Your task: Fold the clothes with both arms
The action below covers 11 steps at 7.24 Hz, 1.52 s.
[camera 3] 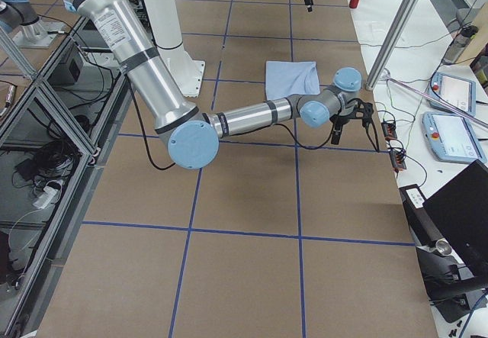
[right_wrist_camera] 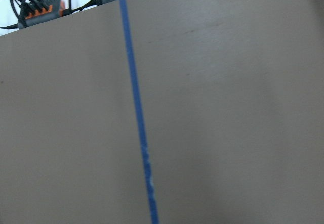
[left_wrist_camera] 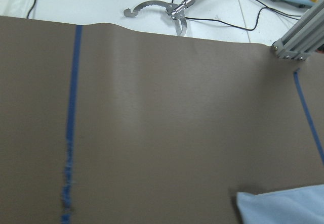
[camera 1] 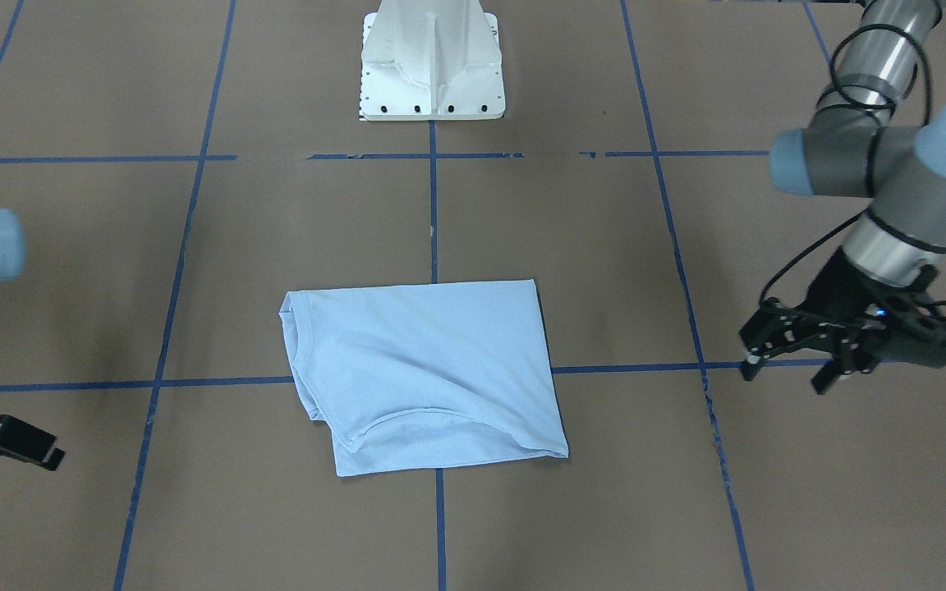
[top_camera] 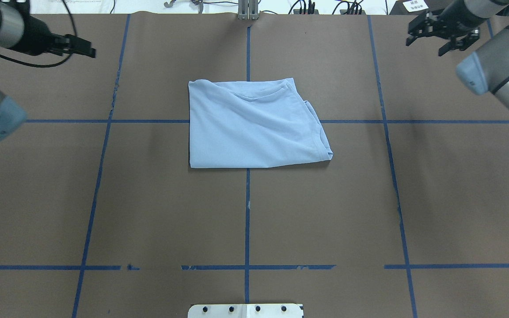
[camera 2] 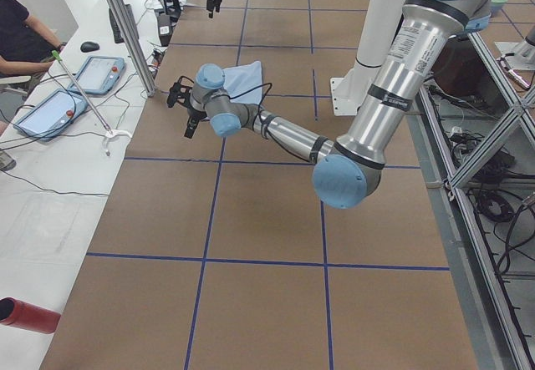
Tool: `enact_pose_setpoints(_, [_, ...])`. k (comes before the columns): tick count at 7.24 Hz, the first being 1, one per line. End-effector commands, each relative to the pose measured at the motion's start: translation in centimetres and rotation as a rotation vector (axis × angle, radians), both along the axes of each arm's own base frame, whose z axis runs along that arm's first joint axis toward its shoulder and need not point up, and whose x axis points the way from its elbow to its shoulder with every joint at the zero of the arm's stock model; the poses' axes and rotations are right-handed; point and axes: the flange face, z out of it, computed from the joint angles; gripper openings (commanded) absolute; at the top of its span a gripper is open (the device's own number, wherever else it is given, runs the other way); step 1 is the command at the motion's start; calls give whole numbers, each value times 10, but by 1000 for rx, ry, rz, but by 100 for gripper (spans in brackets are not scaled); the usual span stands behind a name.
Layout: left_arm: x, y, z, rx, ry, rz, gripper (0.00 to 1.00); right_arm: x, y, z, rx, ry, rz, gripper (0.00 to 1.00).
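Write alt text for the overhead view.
A light blue T-shirt, folded into a rough rectangle, lies in the middle of a brown table crossed by blue tape lines. The left gripper and right gripper hang near the far corners, both apart from it.

My overhead camera looks forward and down from behind the base [top_camera: 245, 310], at its 6 o'clock. The front one faces back, base at 12, and both share the T-shirt [top_camera: 250, 132]. Side cameras view the table [camera 2: 251, 220] lengthwise from farther off; wrist cameras sit close above it.
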Motion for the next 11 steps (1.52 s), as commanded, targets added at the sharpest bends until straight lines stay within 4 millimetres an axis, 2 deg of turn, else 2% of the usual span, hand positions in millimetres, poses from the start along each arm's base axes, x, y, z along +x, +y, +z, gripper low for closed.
enact_pose_setpoints(1, [-169, 20, 92, 116, -169, 91, 100, 109, 37, 63, 97, 4, -63, 100])
enact_pose_setpoints(2, [-234, 21, 119, 76, -265, 133, 100, 143, 59, 82, 112, 30, -93, 100])
enact_pose_setpoints(3, [-281, 24, 141, 28, -316, 169, 100, 180, 76, 101, 137, 67, -139, 100])
enact_pose_setpoints(4, [-300, 30, 154, -33, -316, 169, 100, 202, 104, 126, 128, 97, -202, 100])
enact_pose_setpoints(5, [-322, 39, 161, -181, -284, 151, 100, 216, 134, 152, 128, 110, -261, 100])
enact_pose_setpoints(6, [-329, 57, 148, -228, -276, 143, 100, 218, 164, 159, 110, 109, -275, 100])
enact_pose_setpoints(7, [-316, 113, 183, -276, -263, 157, 100, 204, 169, 146, 66, 105, -306, 100])
enact_pose_setpoints(8, [-316, 116, 185, -246, -268, 147, 100, 205, 177, 142, 38, 124, -318, 100])
enact_pose_setpoints(9, [-315, 120, 186, -263, -262, 150, 100, 207, 184, 149, 35, 155, -328, 100])
enact_pose_setpoints(10, [-313, 127, 193, -266, -262, 155, 100, 207, 185, 143, 46, 158, -326, 100])
enact_pose_setpoints(11, [-313, 126, 192, -249, -269, 154, 100, 206, 185, 142, 38, 158, -319, 100])
